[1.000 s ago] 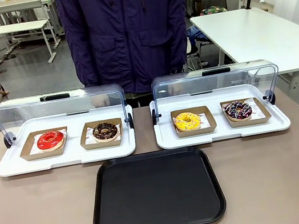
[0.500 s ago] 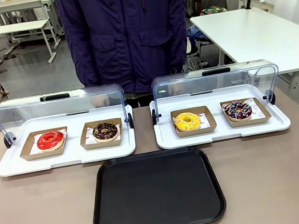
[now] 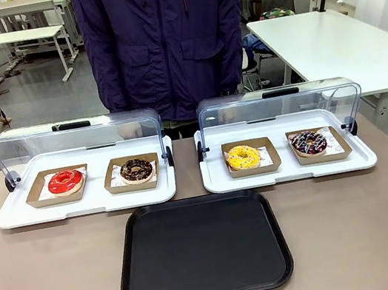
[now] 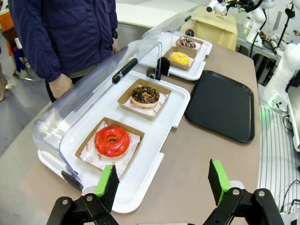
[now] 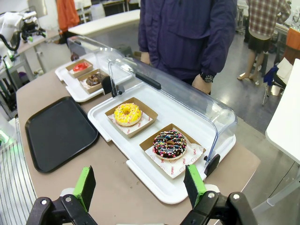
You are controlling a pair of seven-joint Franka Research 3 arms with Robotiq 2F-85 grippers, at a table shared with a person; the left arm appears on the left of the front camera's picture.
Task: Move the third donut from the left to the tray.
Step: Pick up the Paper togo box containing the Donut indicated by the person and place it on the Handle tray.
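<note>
The left gripper (image 4: 163, 180) is hanging with its green-padded fingers spread wide, gripping nothing and touching nothing. The table top (image 4: 187, 154) and the near edge of a white display tray (image 4: 140, 187) are showing in the gap between them. Its wrist is hovering above the table, well off to the left of the black tray (image 3: 201, 249) and looking down the row of donuts toward it.

The right gripper (image 5: 139, 183) is standing just as wide apart and just as empty. Its wrist is poised above the table to the right of the black tray, tilted down at the second white display tray (image 5: 140, 176).

The yellow-glazed ring donut (image 3: 242, 156) is sitting in its brown cardboard holder (image 3: 272, 161) on that second display tray, just beyond the black tray's far right corner — well apart from both grippers. A dark sprinkled donut (image 3: 308, 142) is lying farther right of it. A red-glazed donut (image 3: 64, 181) and a chocolate donut (image 3: 137, 170) are resting beyond the black tray's far left corner. Both clear domed lids (image 3: 277, 104) are standing tipped back. A person in a dark jacket (image 3: 160, 38) is standing at the table's far side, past the black tray, with both hands (image 4: 60, 86) hanging down behind the lids.
</note>
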